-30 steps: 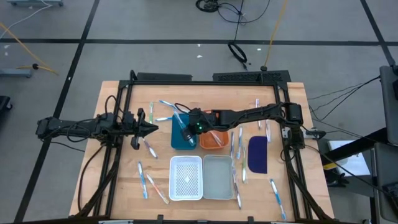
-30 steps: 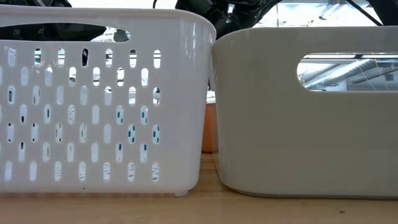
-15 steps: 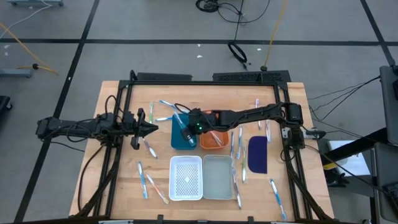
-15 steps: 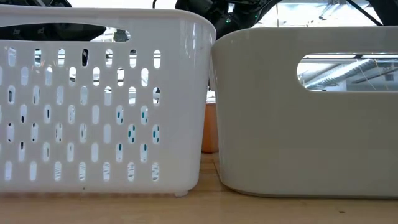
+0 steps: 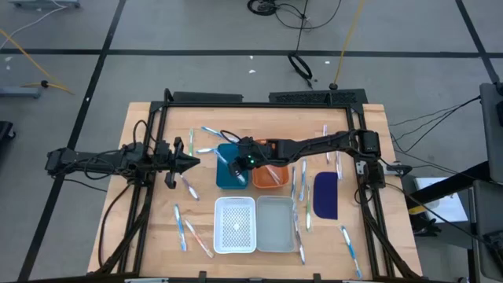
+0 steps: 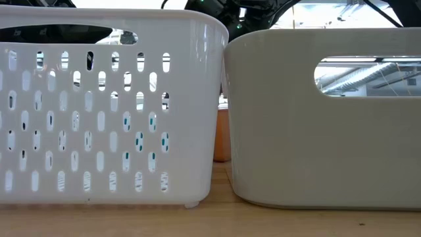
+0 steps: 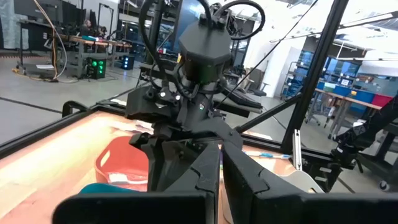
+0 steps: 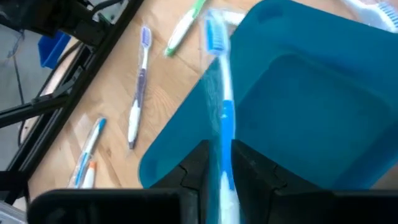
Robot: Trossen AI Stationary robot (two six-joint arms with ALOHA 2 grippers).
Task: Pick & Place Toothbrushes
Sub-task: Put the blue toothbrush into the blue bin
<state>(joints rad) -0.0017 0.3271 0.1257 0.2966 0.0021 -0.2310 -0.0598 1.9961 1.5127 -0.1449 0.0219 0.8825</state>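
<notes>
Right gripper (image 8: 219, 177): clamped on one blue toothbrush (image 8: 221, 106), long axis running straight out from the fingers, bristle end foremost, over the teal tray (image 8: 298, 106).
Left gripper (image 5: 192, 161): fingers together, empty, idle over the desk (image 5: 149, 228).
Trays: four, namely teal, orange (image 5: 269, 176), white (image 5: 235, 225), grey (image 5: 275, 224).
Loose toothbrushes (image 5: 182, 228): exact count unclear.

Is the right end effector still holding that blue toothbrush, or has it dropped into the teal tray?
Held. The right end effector is shut on the blue toothbrush, above the teal tray, not lying in it.
</notes>
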